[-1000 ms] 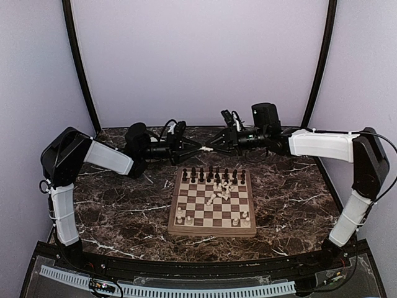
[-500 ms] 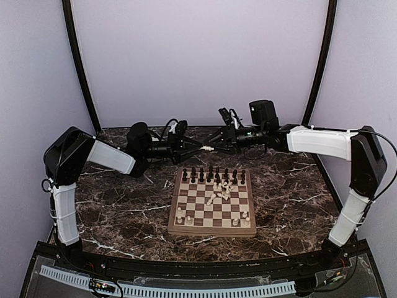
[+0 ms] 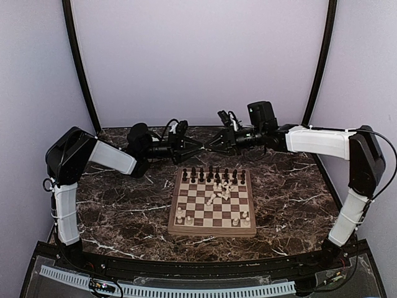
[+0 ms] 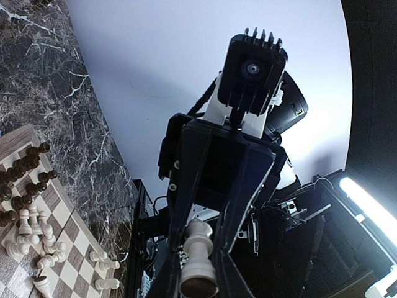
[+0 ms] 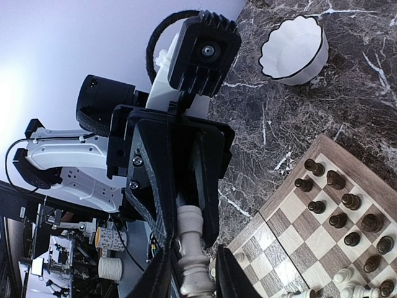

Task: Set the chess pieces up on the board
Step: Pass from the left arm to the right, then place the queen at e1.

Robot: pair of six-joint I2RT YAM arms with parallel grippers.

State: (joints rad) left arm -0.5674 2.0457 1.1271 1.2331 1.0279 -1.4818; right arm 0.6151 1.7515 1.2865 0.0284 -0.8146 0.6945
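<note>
The cream-white chess piece (image 4: 198, 257) is hanging in the air above the far edge of the board (image 3: 213, 231), between the two meeting arms. It looks light, hard and smoothly turned, so it is probably slippery and liable to swivel. The narrow waist above the base seems the safest place to take hold.

The left gripper (image 3: 198, 148) is pinching the piece closed. The right gripper (image 3: 212, 145) is flanking it with its fingers, but whether they are already gripping I cannot tell.

Below, dark chess pieces (image 3: 213, 176) are standing in the far rows and toppled white ones (image 3: 220, 189) are lying mid-board. A white scalloped dish (image 5: 293, 49) is sitting on the marbled bench (image 3: 124, 205).
</note>
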